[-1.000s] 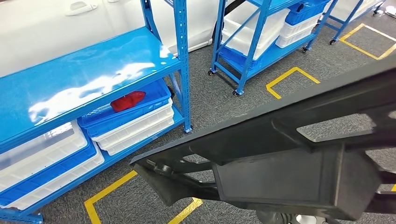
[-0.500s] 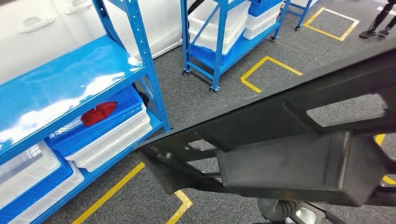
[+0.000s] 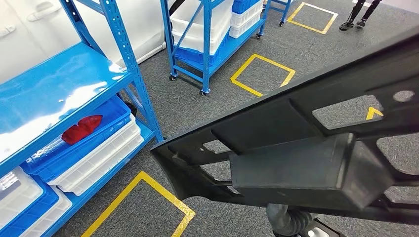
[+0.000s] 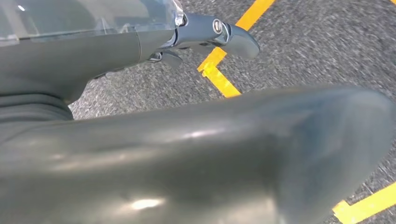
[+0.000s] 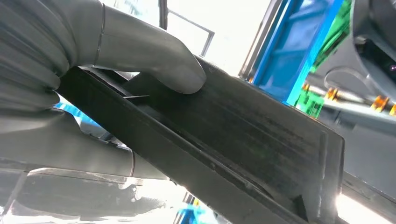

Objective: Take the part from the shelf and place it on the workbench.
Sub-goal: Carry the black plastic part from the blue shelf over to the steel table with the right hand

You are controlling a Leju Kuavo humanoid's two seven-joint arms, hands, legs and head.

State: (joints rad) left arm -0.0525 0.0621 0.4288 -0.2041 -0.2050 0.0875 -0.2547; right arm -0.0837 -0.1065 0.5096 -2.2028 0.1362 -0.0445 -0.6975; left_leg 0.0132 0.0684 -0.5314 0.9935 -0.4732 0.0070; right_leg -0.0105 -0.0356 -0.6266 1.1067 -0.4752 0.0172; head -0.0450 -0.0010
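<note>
The part [image 3: 296,148] is a long black plastic frame with a box-shaped section and several cut-outs. It crosses the head view from lower left to upper right, carried above the grey carpet. My right hand [image 5: 93,60] grips it, the grey thumb [image 5: 163,60] pressed on the part's [image 5: 243,140] dark ribbed edge. My left hand [image 4: 93,51] is open and empty, a dark finger [image 4: 233,37] reaching over the floor. The part hides most of both arms in the head view.
A blue shelf [image 3: 59,89] stands at the left, holding white bins [image 3: 99,158] and a blue bin with a red item [image 3: 81,129]. A wheeled blue rack [image 3: 207,39] is behind. Yellow floor squares [image 3: 262,74] mark the carpet. A person's feet [image 3: 358,15] are at the far right.
The whole view has swung right: shelf and rack slid left and a person's feet came into sight. The part stays held in the same place before me.
</note>
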